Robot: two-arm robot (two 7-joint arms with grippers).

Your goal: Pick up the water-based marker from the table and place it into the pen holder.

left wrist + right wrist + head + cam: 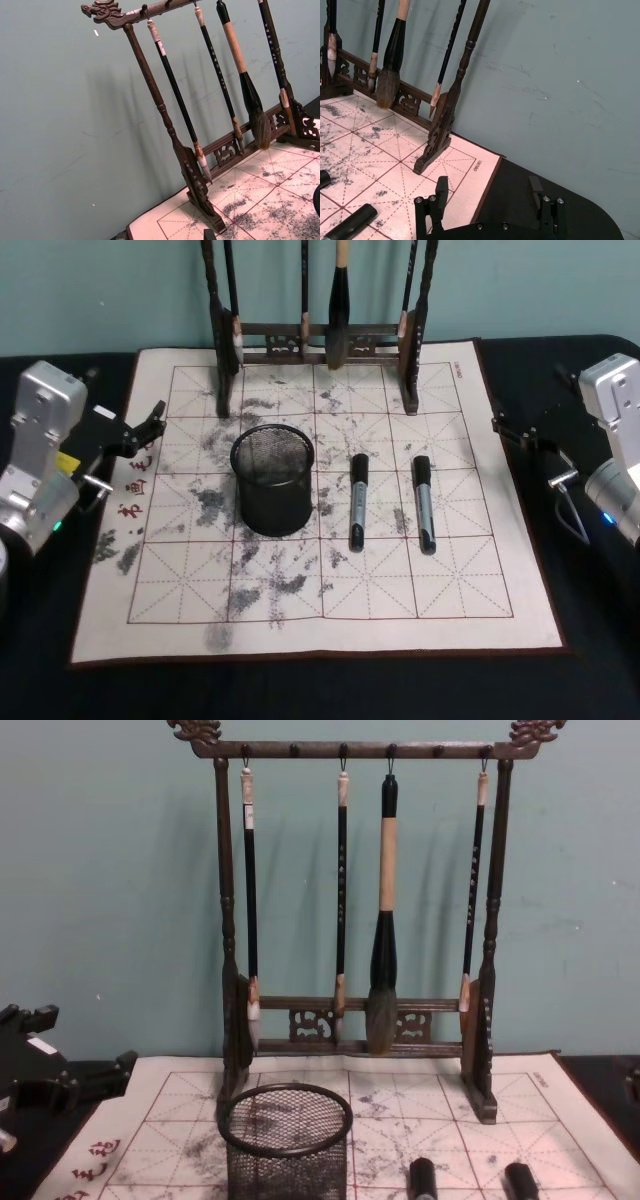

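There were two markers on the mat, the left marker (358, 502) and the right marker (424, 504). One pen holder (273, 480) stood there. One mat (400, 590) covered one table (300, 690). One brush rack (350, 750) stood at the far edge and carried four brushes (384, 940). Two pincers flanked the scene: the left pincer (145, 430) and the right pincer (515, 430).

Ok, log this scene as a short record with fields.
pen holder: upright on the calligraphy mat, looks empty
inner marker: lying on the mat, right of the holder
outer marker: lying alongside, farther right
brush rack: at the mat's far edge, four brushes hanging
left tool: open, at the mat's left edge
right tool: open, at the mat's right edge
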